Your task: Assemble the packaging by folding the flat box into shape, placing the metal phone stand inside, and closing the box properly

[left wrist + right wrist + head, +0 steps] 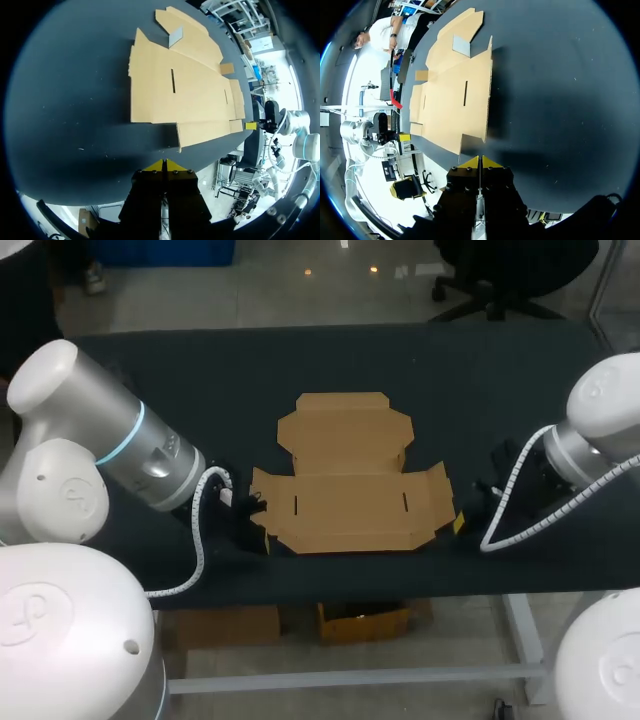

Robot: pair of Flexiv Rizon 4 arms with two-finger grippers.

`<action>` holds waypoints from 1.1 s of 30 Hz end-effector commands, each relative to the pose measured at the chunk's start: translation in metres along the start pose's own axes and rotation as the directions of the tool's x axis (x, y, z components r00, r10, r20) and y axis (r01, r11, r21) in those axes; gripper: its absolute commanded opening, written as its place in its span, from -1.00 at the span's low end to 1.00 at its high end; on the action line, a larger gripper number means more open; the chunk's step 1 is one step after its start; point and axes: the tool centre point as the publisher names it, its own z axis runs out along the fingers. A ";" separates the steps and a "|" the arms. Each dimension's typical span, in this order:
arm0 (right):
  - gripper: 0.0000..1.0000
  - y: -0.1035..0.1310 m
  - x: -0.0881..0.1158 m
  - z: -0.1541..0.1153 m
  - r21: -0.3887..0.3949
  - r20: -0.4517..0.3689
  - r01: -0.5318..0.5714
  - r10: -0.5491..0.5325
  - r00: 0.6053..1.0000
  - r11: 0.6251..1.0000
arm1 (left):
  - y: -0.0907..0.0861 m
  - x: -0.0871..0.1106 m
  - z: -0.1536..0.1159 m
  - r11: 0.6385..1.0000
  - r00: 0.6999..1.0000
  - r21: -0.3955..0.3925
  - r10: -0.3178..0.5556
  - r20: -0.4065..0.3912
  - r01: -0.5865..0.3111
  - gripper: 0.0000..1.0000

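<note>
The flat box (350,505) lies unfolded in the middle of the dark table (150,390), its wide panel on the near side and a smaller panel with angled corners reaching toward the far side. Two short slots are cut into the wide panel, one toward the left and one toward the right. My left arm comes in from the left, and the left pincer (258,530) sits low at the box's near left corner. In the left wrist view that pincer (163,164) has its yellow tips pressed together with nothing between them, and the box (185,90) lies just ahead of it on the table. My right arm comes in from the right, and the right pincer (460,523) is just beside the box's near right corner. In the right wrist view its tips (480,162) are likewise closed on nothing, with the edge of the cardboard (452,100) just ahead. Both wrist views show a small grey piece (175,36) (461,46) where the two panels join, the left view at the left side and the right view at the right side. I cannot tell whether each is the metal stand or a raised flap.
</note>
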 end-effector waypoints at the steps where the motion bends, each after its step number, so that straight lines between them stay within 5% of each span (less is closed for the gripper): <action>1: -1.00 0.004 -0.005 0.005 0.004 -0.019 0.003 -0.003 1.000 1.000 | -0.005 -0.002 0.011 1.000 1.000 -0.003 -0.002 -0.005 0.002 -1.00; 33: -1.00 0.006 0.006 0.046 0.009 -0.033 0.018 -0.017 0.999 1.000 | -0.025 -0.012 0.036 0.999 0.999 -0.040 -0.020 -0.046 0.018 -1.00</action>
